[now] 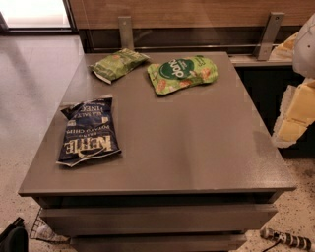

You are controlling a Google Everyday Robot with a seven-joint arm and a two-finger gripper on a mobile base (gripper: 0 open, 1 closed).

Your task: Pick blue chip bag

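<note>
**At the left side of the table (197, 147), the blue chip bag (89, 130) lies flat; the gripper (295, 115) is off to the right**

The blue chip bag rests on the grey tabletop close to its left edge, about midway between the near and far edges. It is dark navy and crinkled. Its white "KETTLE" lettering reads upside down from this view and sits at the end nearer the camera. The bag lies a little askew to the table's edge, and nothing touches it.

Two other packets lie toward the far edge, well apart from the navy bag. A small olive-green bag (118, 64) sits at the far left. Just to its right is a light green snack pouch (183, 74) with a dark green circle on its face.

The gripper shows at the right border of the view as pale yellow and white parts, partly cut off by the frame. It is out past the table's right edge, well apart from the blue chip bag and from the two green packets. It holds nothing that can be seen, and I cannot tell whether it is wide or narrow.

Behind the table, two metal brackets (126, 32) stand against a wooden panel (197, 12). A striped cable (288, 239) lies on the speckled floor (34, 98) at the lower right.
</note>
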